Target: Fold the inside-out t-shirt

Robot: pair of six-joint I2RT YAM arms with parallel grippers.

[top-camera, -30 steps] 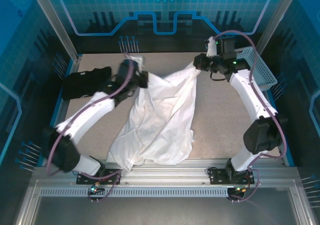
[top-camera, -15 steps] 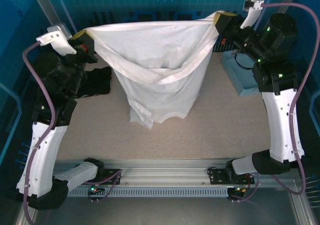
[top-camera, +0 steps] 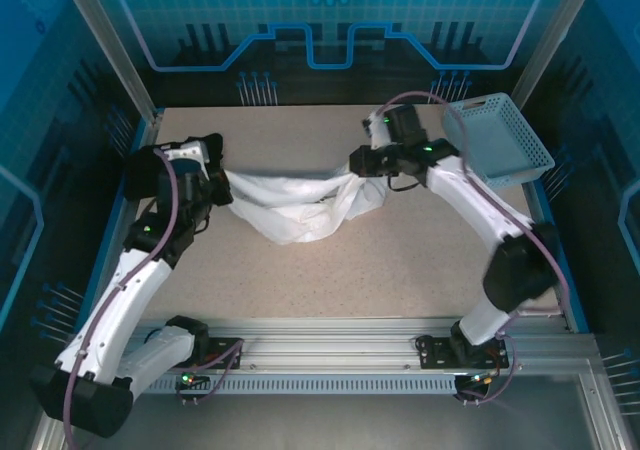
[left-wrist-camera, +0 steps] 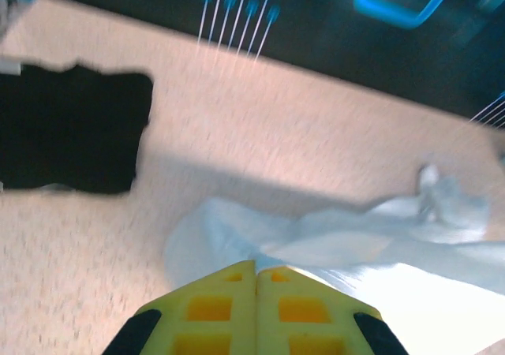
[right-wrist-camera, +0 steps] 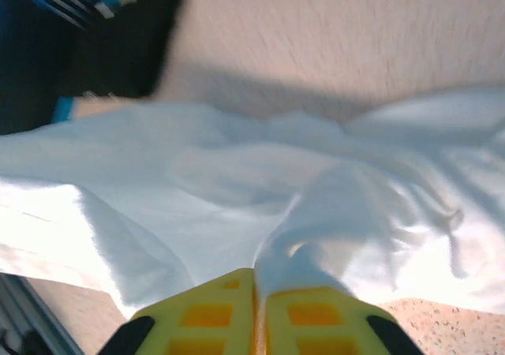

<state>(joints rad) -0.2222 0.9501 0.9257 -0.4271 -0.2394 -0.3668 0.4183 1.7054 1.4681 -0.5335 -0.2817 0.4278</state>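
Note:
The white inside-out t-shirt (top-camera: 295,202) is stretched low across the middle of the table in a sagging band between the two arms. My left gripper (top-camera: 222,178) is shut on its left end; in the left wrist view the yellow fingers (left-wrist-camera: 213,312) are pressed together with white cloth (left-wrist-camera: 355,244) running out from their tips. My right gripper (top-camera: 358,162) is starting to open at the shirt's right end, and in the right wrist view the cloth (right-wrist-camera: 237,181) bunches over the yellow fingers (right-wrist-camera: 316,315). Neither the neck label nor the yellow patch can be seen.
A black folded garment (top-camera: 150,170) lies at the table's left edge behind the left arm, also in the left wrist view as the black garment (left-wrist-camera: 71,126). A light blue basket (top-camera: 495,135) is at the back right. Beige table surface (top-camera: 400,260) is bare in front of the shirt.
Both arms, which held the shirt high and spread wide half a second ago, have come down and inward. The shirt now hangs low as a bunched band near the table.

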